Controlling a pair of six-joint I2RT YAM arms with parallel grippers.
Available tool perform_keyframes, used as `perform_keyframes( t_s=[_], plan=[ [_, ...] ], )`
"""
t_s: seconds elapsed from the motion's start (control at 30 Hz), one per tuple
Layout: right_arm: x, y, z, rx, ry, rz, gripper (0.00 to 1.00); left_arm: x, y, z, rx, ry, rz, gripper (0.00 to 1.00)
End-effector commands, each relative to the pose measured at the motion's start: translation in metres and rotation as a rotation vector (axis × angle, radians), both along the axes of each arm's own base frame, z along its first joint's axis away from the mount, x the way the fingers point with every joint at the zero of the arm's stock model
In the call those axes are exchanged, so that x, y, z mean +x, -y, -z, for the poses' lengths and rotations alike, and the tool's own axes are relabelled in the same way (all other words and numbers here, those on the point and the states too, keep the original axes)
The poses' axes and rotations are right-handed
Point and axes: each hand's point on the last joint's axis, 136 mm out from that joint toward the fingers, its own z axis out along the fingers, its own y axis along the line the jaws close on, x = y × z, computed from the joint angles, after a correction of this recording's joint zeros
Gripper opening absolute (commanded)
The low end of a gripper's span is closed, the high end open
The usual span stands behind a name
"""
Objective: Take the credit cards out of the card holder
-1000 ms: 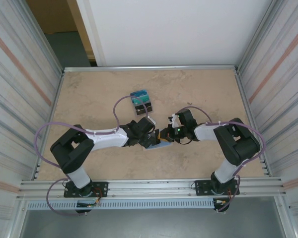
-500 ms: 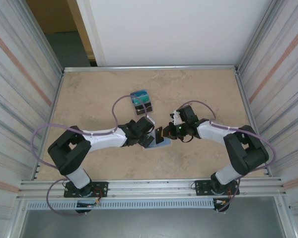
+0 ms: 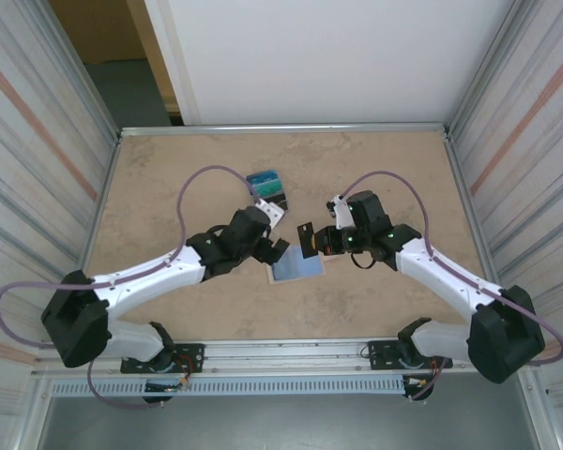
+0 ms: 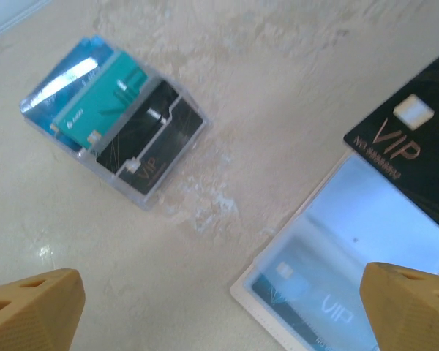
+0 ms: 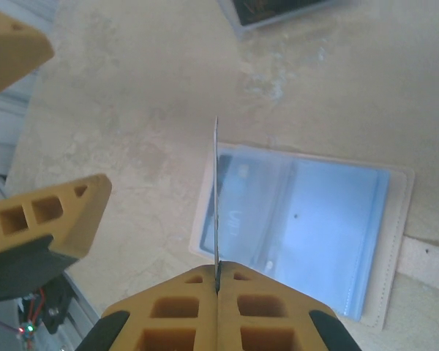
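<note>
beige table, ribbed metal walls, left pincer wide, right pincer holding black card

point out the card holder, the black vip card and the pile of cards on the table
card holder [image 5: 314, 227], right wrist view, on its pale-blue lining
black vip card [image 4: 413, 140], left wrist view, on its printed face
pile of cards [image 4: 106, 106], left wrist view, on its teal middle

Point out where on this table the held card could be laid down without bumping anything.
Bare table far right, beyond the right gripper; also left of the credit cards. Crowded: centre, around the card holder and left gripper.
</note>
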Motion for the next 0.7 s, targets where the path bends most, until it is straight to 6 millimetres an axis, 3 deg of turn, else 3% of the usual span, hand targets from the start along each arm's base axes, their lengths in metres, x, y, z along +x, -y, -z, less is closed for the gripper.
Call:
perform_keyframes(
  t_s=[0.0,0.2,0.37,0.47,0.67],
  plan=[
    [0.002,-0.002,-0.031,-0.021,0.155,-0.056,0.01,-0.001,0.010,-0.033,-0.150,0.024,0.088,0.97],
    [-0.003,-0.013,-0.065,0.002,0.300,-0.141,0.01,-0.015,0.016,-0.069,-0.308,0.018,0.285,0.98],
    [-0.011,-0.022,-0.080,-0.003,0.359,-0.239,0.00,-0.033,0.014,-0.086,-0.351,0.003,0.449,0.96],
    [-0.018,-0.029,-0.089,0.005,0.384,-0.302,0.00,-0.047,0.015,-0.083,-0.292,-0.004,0.556,0.96],
    [-0.029,-0.040,-0.102,0.021,0.413,-0.402,0.00,-0.043,0.014,-0.075,-0.232,0.014,0.578,0.88]
  ],
)
